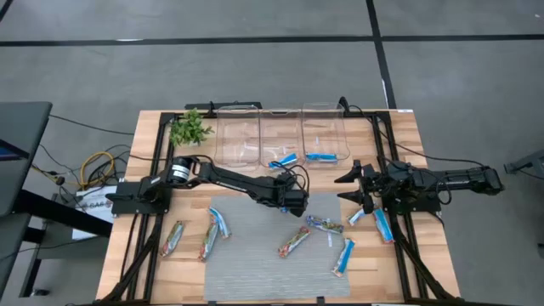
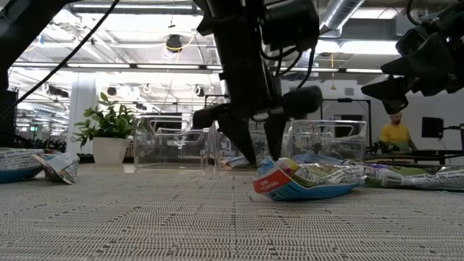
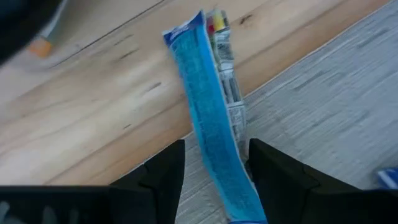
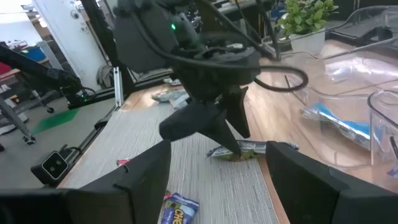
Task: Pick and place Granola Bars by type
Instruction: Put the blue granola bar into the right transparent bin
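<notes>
My left gripper (image 1: 295, 202) points down at the far edge of the grey mat (image 1: 255, 263). It is part open around a blue-and-white granola bar (image 3: 208, 106) that lies across the seam between wood and mat. The gripper hides this bar in the high view. My right gripper (image 1: 350, 187) waits open at the table's right, above two blue bars (image 1: 383, 225). Other bars lie flat on the mat: red-green ones (image 1: 173, 238), a blue one (image 1: 220, 223), silvery ones (image 1: 325, 224) and another blue one (image 1: 343, 255). One bar (image 2: 308, 180) lies close in the low view. My left gripper has the blue-and-white bar between its two open fingers (image 3: 165, 177), one on each long edge near one end (image 3: 224, 162). The fingers come from above, pointing down, and lie across the bar. The bar rests on the table, its free end (image 3: 193, 28) on the bare wood.
Three clear bins (image 1: 280, 136) stand in a row at the far edge; the middle one (image 1: 283, 161) and the right one (image 1: 321, 156) each hold a blue bar. A potted plant sprig (image 1: 190, 129) stands left of them. Black frame rails (image 1: 136, 246) run along both table sides.
</notes>
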You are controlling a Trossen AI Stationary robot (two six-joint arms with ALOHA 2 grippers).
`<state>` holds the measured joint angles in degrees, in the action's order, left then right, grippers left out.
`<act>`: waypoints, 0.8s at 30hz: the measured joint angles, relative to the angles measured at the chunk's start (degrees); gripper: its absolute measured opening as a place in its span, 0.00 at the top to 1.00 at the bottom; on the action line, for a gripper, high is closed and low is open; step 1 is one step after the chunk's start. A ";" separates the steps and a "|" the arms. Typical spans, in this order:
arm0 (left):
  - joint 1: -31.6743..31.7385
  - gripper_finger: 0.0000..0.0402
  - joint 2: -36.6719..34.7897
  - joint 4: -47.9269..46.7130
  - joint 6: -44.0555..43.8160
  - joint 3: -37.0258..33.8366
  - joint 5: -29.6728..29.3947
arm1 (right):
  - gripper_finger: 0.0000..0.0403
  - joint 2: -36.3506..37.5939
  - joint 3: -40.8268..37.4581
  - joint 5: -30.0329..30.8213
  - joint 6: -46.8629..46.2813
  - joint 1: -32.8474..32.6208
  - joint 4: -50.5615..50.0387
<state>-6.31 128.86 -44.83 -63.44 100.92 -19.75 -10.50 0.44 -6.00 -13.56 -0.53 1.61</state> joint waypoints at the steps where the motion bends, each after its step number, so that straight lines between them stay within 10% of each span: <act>1: 0.00 0.57 0.00 -0.19 0.04 0.00 -0.03 | 0.37 0.02 0.01 0.01 0.00 -0.01 0.10; 15: 0.04 0.59 2.51 2.46 2.55 0.07 0.79 | 0.37 0.02 0.01 0.02 0.00 -0.01 0.00; 24: 0.09 0.84 2.51 2.23 2.97 0.07 1.03 | 0.37 0.02 0.01 0.00 0.00 0.00 0.08</act>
<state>-6.22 131.37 -42.59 -60.47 100.99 -18.72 -10.48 0.45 -6.00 -13.56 -0.53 1.69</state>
